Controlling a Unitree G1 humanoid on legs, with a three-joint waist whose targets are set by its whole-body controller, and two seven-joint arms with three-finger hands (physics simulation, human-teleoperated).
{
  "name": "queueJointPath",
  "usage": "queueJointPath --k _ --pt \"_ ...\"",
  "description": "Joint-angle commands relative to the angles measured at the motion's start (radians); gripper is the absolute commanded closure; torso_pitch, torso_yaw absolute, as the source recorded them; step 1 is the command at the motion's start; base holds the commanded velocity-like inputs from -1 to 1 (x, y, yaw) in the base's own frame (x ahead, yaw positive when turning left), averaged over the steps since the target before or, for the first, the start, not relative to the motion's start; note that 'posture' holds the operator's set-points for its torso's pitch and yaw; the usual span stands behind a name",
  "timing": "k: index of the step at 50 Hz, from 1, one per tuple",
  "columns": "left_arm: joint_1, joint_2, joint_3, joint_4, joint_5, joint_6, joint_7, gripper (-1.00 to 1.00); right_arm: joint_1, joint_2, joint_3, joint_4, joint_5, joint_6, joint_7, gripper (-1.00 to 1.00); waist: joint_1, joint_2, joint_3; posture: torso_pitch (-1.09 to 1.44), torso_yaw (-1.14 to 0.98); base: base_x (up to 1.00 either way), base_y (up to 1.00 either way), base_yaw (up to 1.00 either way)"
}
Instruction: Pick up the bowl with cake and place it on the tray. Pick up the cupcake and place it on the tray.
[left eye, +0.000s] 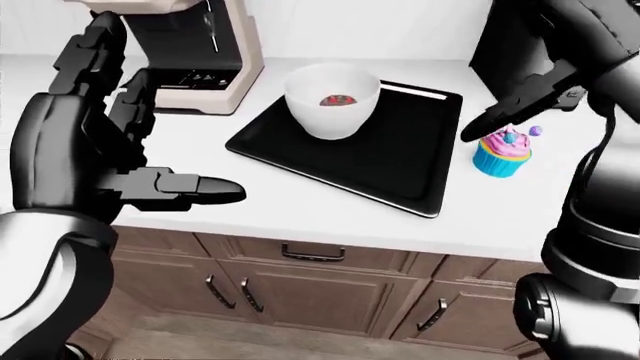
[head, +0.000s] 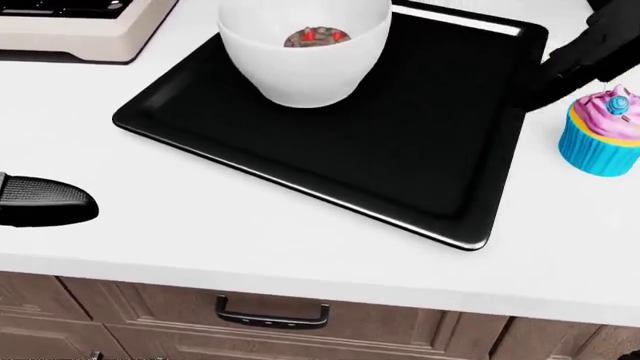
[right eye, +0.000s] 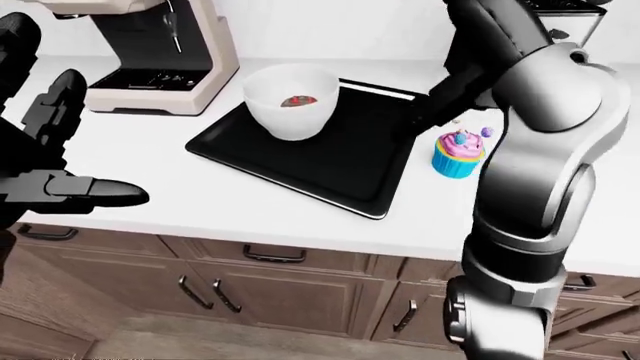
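White countertop (head: 250, 240) runs across all three views, with brown wooden cabinet doors and dark handles below its near edge. A black tray (head: 420, 135) lies on it at a slant. The white bowl (left eye: 332, 101) stands on the tray toward its upper left corner, and a small dark cake piece with red bits (head: 316, 36) shows inside; the bowl's upper rim is cut off at the top of the head view. The rest of the tray is bare black surface.

Just right of the tray, off it and on the counter, stands the cupcake (left eye: 502, 152), with a blue wrapper and pink frosting. In the head view it is cut by the right edge.

The right hand (left eye: 520, 105) hangs just above and left of the cupcake, dark fingers extended and not closed on anything. In the right-eye view the bulky grey right arm hides the counter to the cupcake's right.

The left hand (left eye: 120, 142) is raised at the left, well apart from the tray, fingers spread open and empty. The head view shows only one fingertip (head: 45, 201) at its left edge.

A beige and black coffee machine (left eye: 190, 60) stands at the upper left, close to the tray's corner, its top cut off.
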Motion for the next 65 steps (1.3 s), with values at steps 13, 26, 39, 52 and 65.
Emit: queueJointPath --k 13,26,39,52,65 --pt "-0.004 -0.003 0.023 -0.024 0.032 -0.023 -0.021 -1.00 0.054 -0.160 -0.045 0.064 0.111 -0.011 -0.046 -1.00 0.000 -0.005 -0.024 0.00 0.00 0.00 0.00 0.00" --pt "-0.015 -0.009 0.018 -0.017 0.052 -0.019 -0.034 -1.00 0.091 -0.209 -0.061 0.132 0.070 -0.064 -0.021 -1.00 0.003 -0.008 -0.026 0.00 0.00 0.00 0.00 0.00" --pt "-0.018 -0.006 0.026 -0.020 0.041 -0.012 -0.028 -1.00 0.114 -0.173 -0.038 0.238 0.006 -0.144 -0.055 -1.00 0.002 -0.009 -0.029 0.00 0.00 0.00 0.00 0.00" --pt "-0.013 -0.007 0.024 -0.023 0.036 -0.013 -0.023 -1.00 0.165 -0.149 -0.034 0.365 -0.074 -0.225 -0.125 -1.00 0.004 -0.007 -0.033 0.00 0.00 0.00 0.00 0.00" --pt "-0.009 -0.011 0.025 -0.026 0.045 -0.014 -0.030 -1.00 0.155 -0.150 -0.029 0.582 -0.094 -0.292 -0.240 -1.00 0.005 -0.008 -0.038 0.00 0.00 0.00 0.00 0.00"
